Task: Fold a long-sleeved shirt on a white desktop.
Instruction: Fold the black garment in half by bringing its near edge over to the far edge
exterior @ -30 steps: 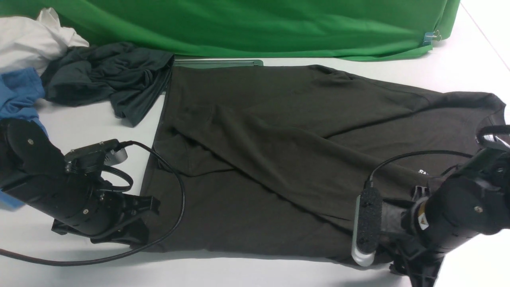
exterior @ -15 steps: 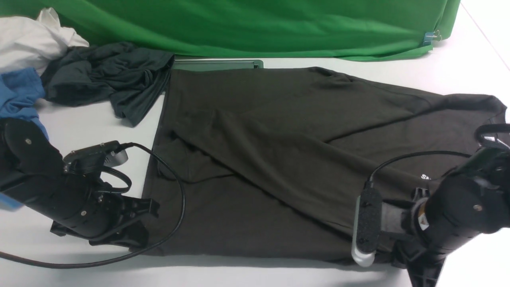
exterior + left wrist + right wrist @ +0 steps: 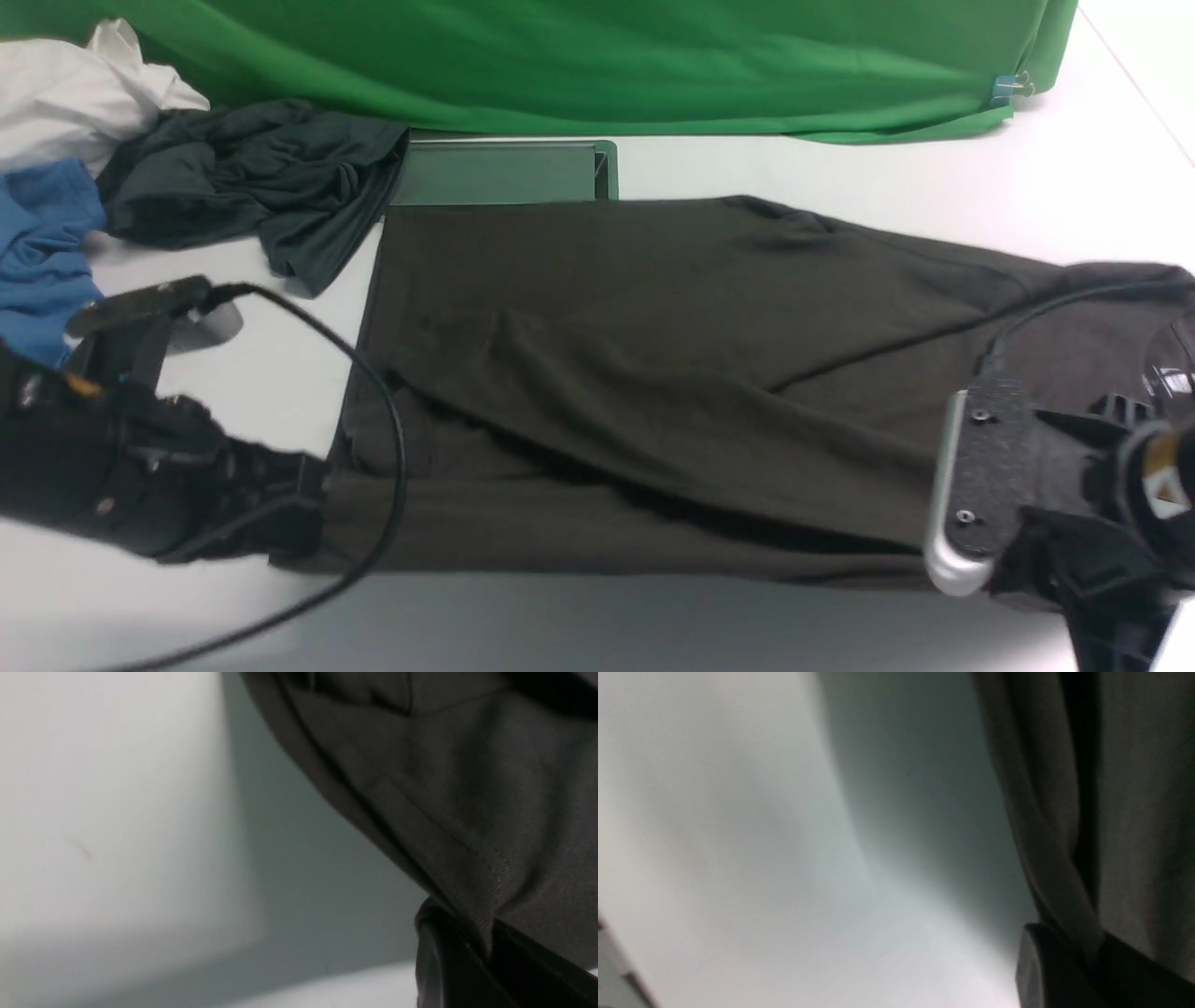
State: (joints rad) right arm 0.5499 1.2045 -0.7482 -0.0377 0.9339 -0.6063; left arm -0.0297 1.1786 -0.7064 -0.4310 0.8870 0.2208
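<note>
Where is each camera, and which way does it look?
Front view: between the black left arm and right arm, which both show, facing forward across the white desktop at the dark brownish-charcoal knit long-sleeved shirt.
Left wrist view: on the left wrist, looking along the left tool, shut on the shirt's hem.
Right wrist view: on the right wrist, looking along the right tool, shut on the shirt's edge.
Shared: shirt, desktop.

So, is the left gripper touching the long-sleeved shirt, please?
Touching: the left wrist view shows the left gripper pinching the long-sleeved shirt at its hem.
</note>
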